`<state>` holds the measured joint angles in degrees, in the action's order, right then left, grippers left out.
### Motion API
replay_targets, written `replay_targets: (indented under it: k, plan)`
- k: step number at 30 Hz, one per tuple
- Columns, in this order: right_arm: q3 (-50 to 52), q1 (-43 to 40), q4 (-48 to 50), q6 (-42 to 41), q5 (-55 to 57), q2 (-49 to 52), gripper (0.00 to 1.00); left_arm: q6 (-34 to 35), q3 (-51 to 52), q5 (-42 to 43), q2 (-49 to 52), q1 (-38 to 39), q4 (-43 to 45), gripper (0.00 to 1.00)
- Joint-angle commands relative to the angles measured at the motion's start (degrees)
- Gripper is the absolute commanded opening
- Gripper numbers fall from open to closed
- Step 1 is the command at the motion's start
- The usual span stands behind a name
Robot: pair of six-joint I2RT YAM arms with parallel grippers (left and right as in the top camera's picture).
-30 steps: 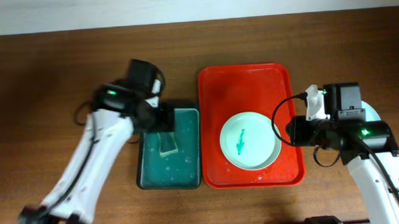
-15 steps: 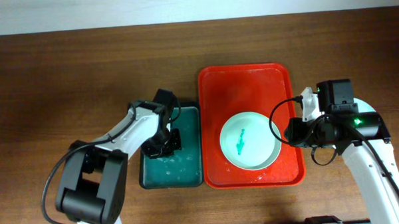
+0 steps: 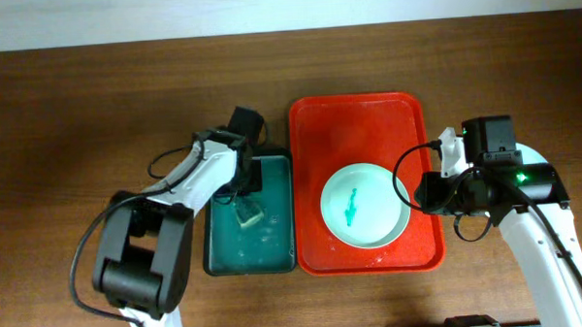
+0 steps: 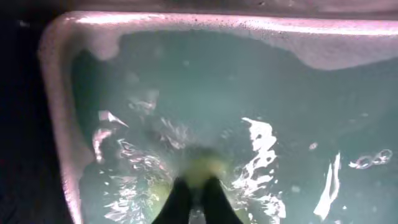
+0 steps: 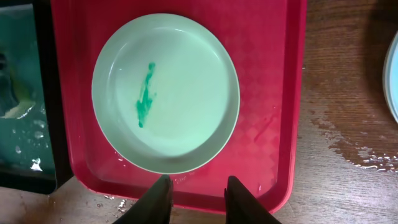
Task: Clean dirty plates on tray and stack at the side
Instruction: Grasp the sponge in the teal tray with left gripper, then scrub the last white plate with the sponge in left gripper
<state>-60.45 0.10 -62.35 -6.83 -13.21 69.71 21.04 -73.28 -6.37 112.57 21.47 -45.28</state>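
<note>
Red tray mid-tabletop holds one dirty plate, teal smear at centre; the dark green basin just beside its left edge holds soapy water and the sponge. My left gripper fingers are clamped on that sponge underwater, and my right gripper fingers are parted and empty above the tray's right rim. I'd lift the sponge straight up, let it drip over the basin, then scrub the smear while the right steadies the plate.
</note>
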Motion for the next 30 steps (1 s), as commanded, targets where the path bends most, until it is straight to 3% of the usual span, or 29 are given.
replay_targets:
  k: [1, 3, 4, 7, 8, 12, 13, 15, 18, 19, 21, 23, 26, 30]
  plan:
    - [-0.59, 0.26, 0.15, 0.61, -0.52, 0.15, 0.30, -4.09, -1.95, 8.20, 0.81, 0.17, -1.01, 0.00]
    - [-0.59, 0.26, 0.13, 0.59, -0.52, 0.15, 0.30, -8.76, -6.45, 13.29, 0.79, 0.17, -4.37, 0.00]
    - [-0.59, 0.26, 0.13, 0.61, -0.52, 0.15, 0.30, -9.22, -9.07, 13.46, 0.79, 0.17, -6.95, 0.07]
    - [-0.59, 0.26, 0.07, 0.61, -0.52, 0.15, 0.30, -9.20, -12.26, 13.44, 0.79, 0.17, -11.61, 0.66]
    - [-0.59, 0.26, 0.04, 0.59, -0.52, 0.15, 0.30, -9.20, -12.22, 13.40, 0.83, 0.17, -12.41, 0.67]
    - [-0.59, 0.26, -0.04, 0.61, -0.52, 0.15, 0.30, -6.08, -9.84, 13.25, 0.90, 0.46, -14.34, 0.63]
    - [-0.59, 0.26, -0.07, 0.59, -0.52, 0.15, 0.30, -3.91, -7.76, 13.27, 0.94, 0.98, -12.92, 0.56]
    - [-0.59, 0.26, -0.07, 0.59, -0.52, 0.15, 0.31, -2.16, -2.62, 13.27, 0.96, 2.95, -8.07, 0.31]
    - [-0.57, 0.26, -0.68, 0.07, -0.46, 0.15, 0.30, -1.14, 0.37, 12.98, 0.98, 5.27, -5.73, 0.03]
    - [-0.57, 0.24, -0.83, -3.58, 1.36, 0.22, 0.31, -1.14, 0.37, 12.79, 0.98, 5.53, -5.75, 0.00]
    - [-0.52, -0.28, -0.28, -9.81, 4.83, 1.51, 0.31, -1.38, -1.29, 12.79, 0.90, 5.05, -7.98, 0.00]
    - [-0.52, -2.10, -0.50, -10.10, 3.23, 3.98, 0.34, -2.95, -5.01, 12.59, 0.48, 4.07, -11.74, 0.00]
    - [-0.52, -4.90, -0.70, -3.56, -3.96, 9.09, 0.35, -8.13, -11.82, 12.33, -1.01, 3.48, -17.42, 0.00]
    - [-0.50, -5.16, 0.39, 2.58, -4.22, 14.84, 0.38, -9.64, -17.62, 10.21, -1.38, 3.50, -22.38, 0.00]
